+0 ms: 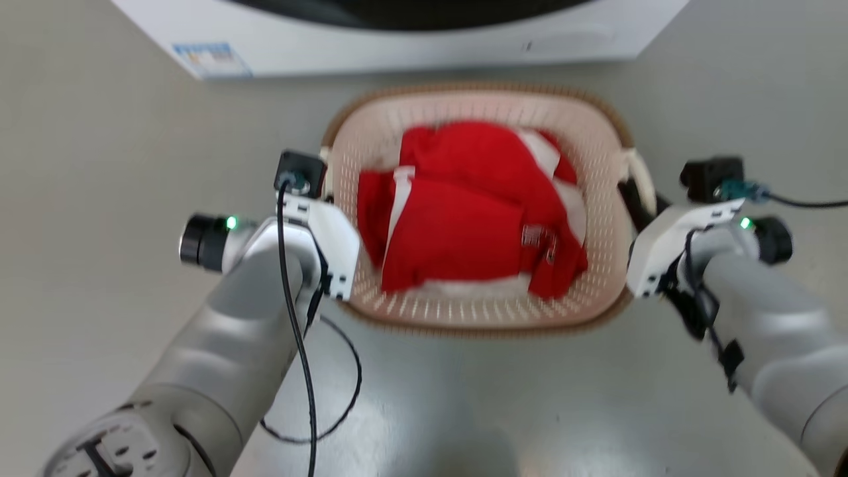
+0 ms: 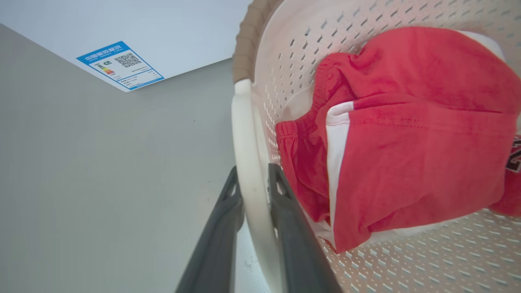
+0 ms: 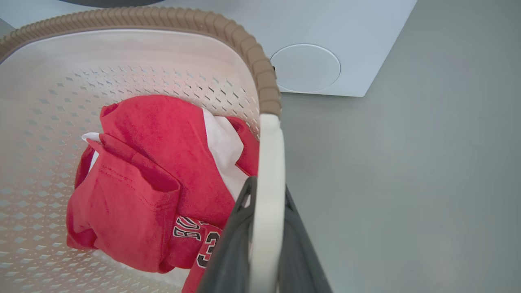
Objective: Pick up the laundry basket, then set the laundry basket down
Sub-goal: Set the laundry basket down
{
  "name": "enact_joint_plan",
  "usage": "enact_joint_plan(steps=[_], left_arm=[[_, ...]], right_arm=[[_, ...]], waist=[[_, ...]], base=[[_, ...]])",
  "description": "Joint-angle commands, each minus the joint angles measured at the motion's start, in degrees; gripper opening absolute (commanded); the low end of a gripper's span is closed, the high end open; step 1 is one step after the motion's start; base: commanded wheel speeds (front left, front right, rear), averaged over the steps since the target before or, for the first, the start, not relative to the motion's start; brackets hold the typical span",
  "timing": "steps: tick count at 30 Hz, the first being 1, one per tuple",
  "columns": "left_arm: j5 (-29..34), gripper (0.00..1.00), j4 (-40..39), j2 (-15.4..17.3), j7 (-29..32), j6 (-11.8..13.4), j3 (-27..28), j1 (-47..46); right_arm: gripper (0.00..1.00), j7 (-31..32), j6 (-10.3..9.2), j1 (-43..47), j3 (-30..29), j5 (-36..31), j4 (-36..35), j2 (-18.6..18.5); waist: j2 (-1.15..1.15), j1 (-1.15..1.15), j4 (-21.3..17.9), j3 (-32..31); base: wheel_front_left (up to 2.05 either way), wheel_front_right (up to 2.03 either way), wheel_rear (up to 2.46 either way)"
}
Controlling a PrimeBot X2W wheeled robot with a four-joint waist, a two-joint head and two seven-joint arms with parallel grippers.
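The laundry basket (image 1: 477, 96) is cream-white and perforated with a brown woven-look rim, and sits in the middle of the blurred head view. It holds red and white clothes (image 1: 464, 212). My left gripper (image 1: 323, 193) is at its left side. In the left wrist view this gripper (image 2: 253, 181) is shut on the white loop handle (image 2: 243, 122), one dark finger on each side. My right gripper (image 1: 637, 199) is at the basket's right side. In the right wrist view it (image 3: 266, 190) is likewise shut on the other white handle (image 3: 270, 146). Whether the basket touches the floor I cannot tell.
A white washing machine (image 1: 397, 46) stands just beyond the basket, with a blue label (image 2: 120, 65) on its front corner. Grey floor (image 1: 99, 199) lies on both sides and in front. A black cable (image 1: 298, 344) loops off my left forearm.
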Motion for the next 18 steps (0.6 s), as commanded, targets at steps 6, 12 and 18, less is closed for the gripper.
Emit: enact_joint_plan(steps=[6,12,18], left_arm=[[1.4,0.0,-0.2,1.3,-4.9,1.9,0.9,-6.0],[1.4,0.0,0.0,1.3,-6.3,2.4,1.5,-8.3],[1.4,0.0,0.1,1.3,-7.1,2.6,1.9,-9.2]], right_arm=[[0.0,-2.0,0.5,-3.4,-0.5,-2.7,-1.6,-2.1],[0.0,-2.0,0.5,-5.3,-5.2,-6.9,-3.9,-3.4],[0.0,-2.1,0.5,-4.2,-10.0,-11.5,-5.4,-3.9]], waist=[[0.0,0.0,0.9,9.2],[0.0,0.0,0.8,13.0],[0.0,0.0,1.0,14.7]], base=[[0.0,0.0,0.0],[0.0,0.0,0.0],[0.0,0.0,0.0]])
